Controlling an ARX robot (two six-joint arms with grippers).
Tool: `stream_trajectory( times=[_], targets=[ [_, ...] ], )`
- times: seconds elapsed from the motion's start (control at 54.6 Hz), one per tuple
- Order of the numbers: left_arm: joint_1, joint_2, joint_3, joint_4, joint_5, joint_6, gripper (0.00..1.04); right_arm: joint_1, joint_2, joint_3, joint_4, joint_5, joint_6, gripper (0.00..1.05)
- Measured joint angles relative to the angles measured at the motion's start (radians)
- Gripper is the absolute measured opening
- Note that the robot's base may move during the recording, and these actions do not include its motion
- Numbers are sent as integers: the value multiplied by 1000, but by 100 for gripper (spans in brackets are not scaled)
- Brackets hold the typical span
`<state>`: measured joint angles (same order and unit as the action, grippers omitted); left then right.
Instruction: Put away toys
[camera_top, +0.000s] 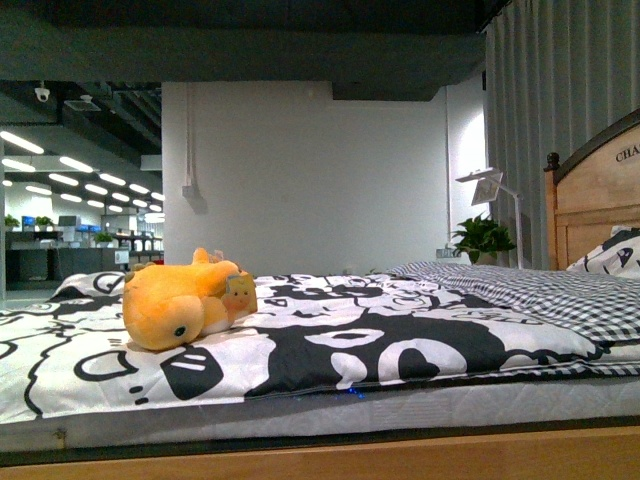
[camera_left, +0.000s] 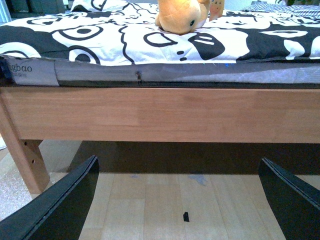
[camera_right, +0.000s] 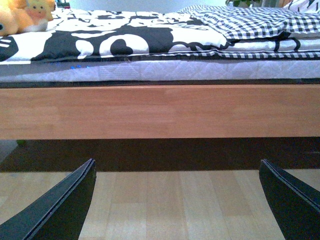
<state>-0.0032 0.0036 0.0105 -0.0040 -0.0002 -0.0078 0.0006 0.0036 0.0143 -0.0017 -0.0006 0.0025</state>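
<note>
The small orange-yellow plush animal of soft fabric (camera_top: 185, 305) lies on the wooden-framed bed (camera_top: 400, 455), on top of the bed's black-and-white cartoon-print quilt (camera_top: 400, 345). It is a little in from the bed's near edge, toward the end away from the carved wooden headboard (camera_top: 595, 190), with its snout and black bead eye facing the robot. A pale paper tag (camera_top: 238, 292) sticks up from it. Nothing touches it.

The left gripper (camera_left: 177, 165) is spread wide and empty, hanging lower than the bed's pale wooden side rail (camera_left: 160, 115). The right gripper (camera_right: 177, 165) is likewise spread wide and empty, low before the same rail and nearer the headboard end.

The step in hand looks like the reach. The left gripper sits closer to the toy, so it seems the sensible choice. It should first rise clear of the rail and mattress edge, then travel in over the quilt. It should come down across the plump middle of the body, not on the tag or snout. The plush will likely squash, so a full close is wise, followed by a straight lift that leaves the quilt undisturbed.
</note>
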Motion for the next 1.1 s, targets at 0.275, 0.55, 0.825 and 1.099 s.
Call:
stream_trajectory(
  times=[0.275, 0.55, 0.825, 1.099],
  targets=[
    [0, 0, 0, 0, 0, 0, 98, 0, 0, 0, 0, 0, 0, 98],
    [0, 0, 0, 0, 0, 0, 98, 0, 0, 0, 0, 0, 0, 98],
    [0, 0, 0, 0, 0, 0, 98, 0, 0, 0, 0, 1, 0, 98],
    [0, 0, 0, 0, 0, 0, 98, 0, 0, 0, 0, 0, 0, 98]
  ],
)
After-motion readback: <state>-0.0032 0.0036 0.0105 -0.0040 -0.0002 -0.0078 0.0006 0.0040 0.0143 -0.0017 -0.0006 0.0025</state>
